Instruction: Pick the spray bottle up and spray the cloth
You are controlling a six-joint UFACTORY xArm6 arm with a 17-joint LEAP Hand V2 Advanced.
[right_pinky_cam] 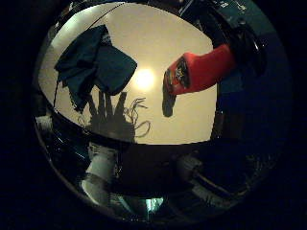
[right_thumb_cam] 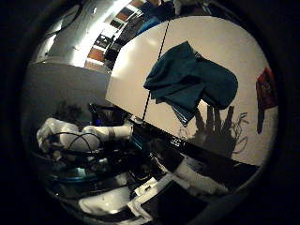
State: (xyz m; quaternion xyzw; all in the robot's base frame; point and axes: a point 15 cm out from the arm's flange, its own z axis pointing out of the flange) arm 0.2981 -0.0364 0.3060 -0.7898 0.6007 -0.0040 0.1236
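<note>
A red spray bottle with a dark label and a black head stands on the white table, casting a short shadow beside its base. A crumpled teal cloth lies on the same table, some way from the bottle. My hand hovers above the table's near edge, between the two and touching neither. Its shadow on the table shows straight, spread fingers with nothing in them. The bottle looms large in one view, so it is close to the palm.
The table's edge runs right under the hand. Beyond it are the white arm and dark equipment lower down. A thin dark line crosses the table beside the cloth.
</note>
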